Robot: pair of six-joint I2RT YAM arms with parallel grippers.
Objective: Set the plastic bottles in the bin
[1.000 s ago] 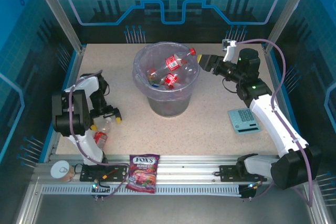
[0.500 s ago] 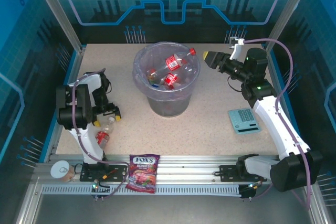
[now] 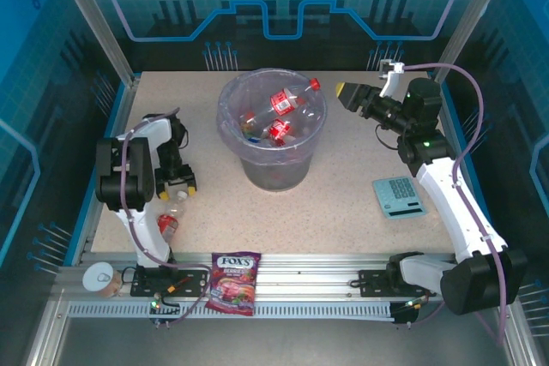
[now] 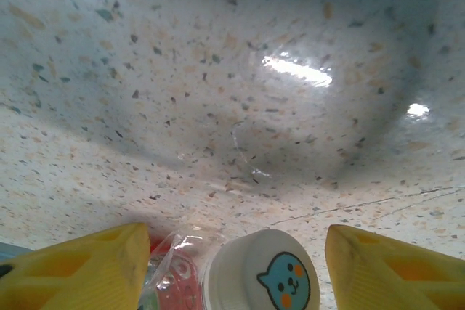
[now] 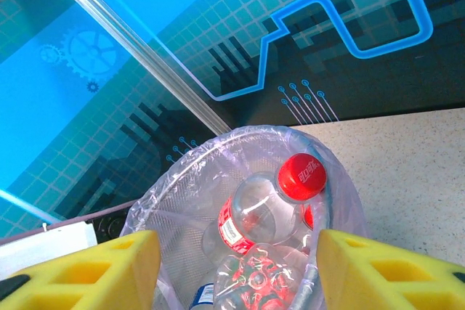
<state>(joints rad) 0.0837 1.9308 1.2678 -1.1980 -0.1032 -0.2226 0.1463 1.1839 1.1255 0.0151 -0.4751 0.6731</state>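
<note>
Left gripper: well left of the bin, low over the table. In the wrist view its yellow fingers stand apart, astride the white cap of a bottle lying on the table left of the bin. Bare table shows between the cap and one finger. The bottle's crumpled, red-labelled body sits just beside the other finger. Jaws are released, with no clamp on the bottle visible.

Right gripper: raised just right of the bin's rim and pointing at it. Jaws are apart with nothing between them; released, empty.

Bin contents: several clear bottles. The top one has a red cap and red label, and its cap points toward the right-hand rim. The lilac liner is folded over the rim.

Other items: calculator right of the bin, nearer the arm bases. Candy bag and tin sit on the front rail, near side of the bin.
</note>
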